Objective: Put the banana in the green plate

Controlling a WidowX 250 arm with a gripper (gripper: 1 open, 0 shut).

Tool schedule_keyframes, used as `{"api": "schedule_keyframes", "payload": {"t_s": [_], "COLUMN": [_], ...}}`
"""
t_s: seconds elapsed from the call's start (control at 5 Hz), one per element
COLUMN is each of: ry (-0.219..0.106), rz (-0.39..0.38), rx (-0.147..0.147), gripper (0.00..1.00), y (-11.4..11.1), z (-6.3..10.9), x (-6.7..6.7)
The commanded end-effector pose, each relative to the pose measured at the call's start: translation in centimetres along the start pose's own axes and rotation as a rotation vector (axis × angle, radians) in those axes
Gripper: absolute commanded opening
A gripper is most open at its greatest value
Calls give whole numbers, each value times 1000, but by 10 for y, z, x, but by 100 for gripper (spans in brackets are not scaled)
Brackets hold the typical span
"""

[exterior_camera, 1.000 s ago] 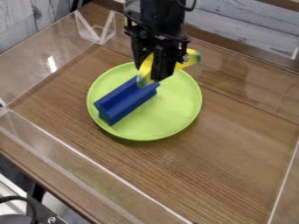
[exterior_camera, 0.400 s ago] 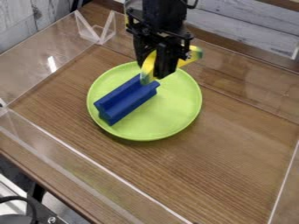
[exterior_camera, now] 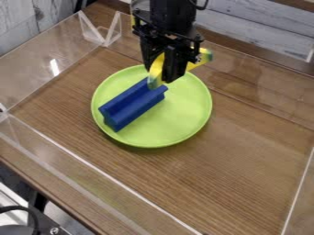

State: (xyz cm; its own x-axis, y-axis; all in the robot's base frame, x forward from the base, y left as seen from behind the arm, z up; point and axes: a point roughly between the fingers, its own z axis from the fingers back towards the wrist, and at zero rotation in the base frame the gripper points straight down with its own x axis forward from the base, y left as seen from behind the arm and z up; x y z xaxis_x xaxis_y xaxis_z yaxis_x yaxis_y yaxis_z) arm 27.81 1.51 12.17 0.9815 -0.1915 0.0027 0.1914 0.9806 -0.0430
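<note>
I see the brown wooden desk (exterior_camera: 243,171), and on it the round lime-green shallow plastic plate (exterior_camera: 186,127) with a raised rim. The black robot arm (exterior_camera: 168,14) reaches in from the top. Inside the plate, on its left part in my view, lies the blue ridged block (exterior_camera: 128,107), set diagonally. My jaws (exterior_camera: 170,73) are closed on the small curved yellow banana (exterior_camera: 156,70), holding it steeply tilted over the plate, by the block's upper end.
</note>
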Motion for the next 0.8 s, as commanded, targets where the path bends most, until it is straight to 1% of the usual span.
{"api": "schedule_keyframes", "payload": {"t_s": [0.0,0.6], "ry": [-41,-42], "rz": [-11,1], "rx": [17,25], "gripper": [0,0], "y": [-2,-1], "z": [10,5], "x": [7,10]}}
